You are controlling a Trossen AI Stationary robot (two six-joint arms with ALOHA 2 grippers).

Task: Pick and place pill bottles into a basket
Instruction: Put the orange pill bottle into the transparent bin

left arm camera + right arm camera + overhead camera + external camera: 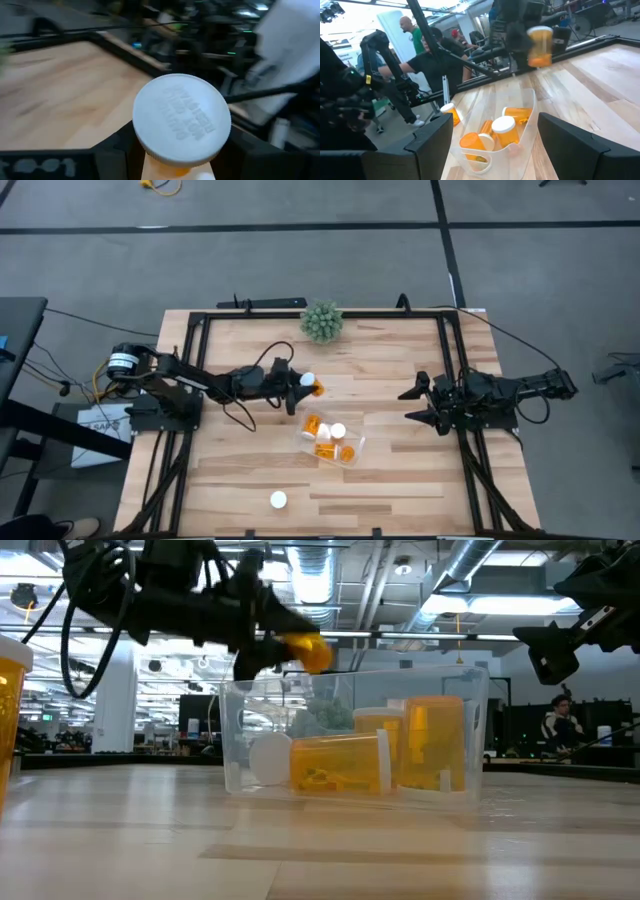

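1. High view is showing the left gripper (296, 390) clamping a pill bottle (311, 386) in the air, just beyond the basket (356, 448) on its plant side.
2. Low view is confirming the held bottle (305, 650) hanging above the basket's (470, 680) rim, not yet lowered in.
3. Left wrist view is showing the fingers (112, 155) pressing both sides of the bottle (181, 119) under its white cap.
4. Progress, as judged: several bottles (330, 438) are lying or standing inside the basket; one loose bottle (278, 500) is standing well apart from the basket, toward the table's near edge, awaiting pickup.
5. Right gripper (425, 404) is waiting with fingers spread, well apart from the basket on its other side.
6. Spiky green plant (321, 322) is sitting beyond the basket; nothing is appearing to block the drop.
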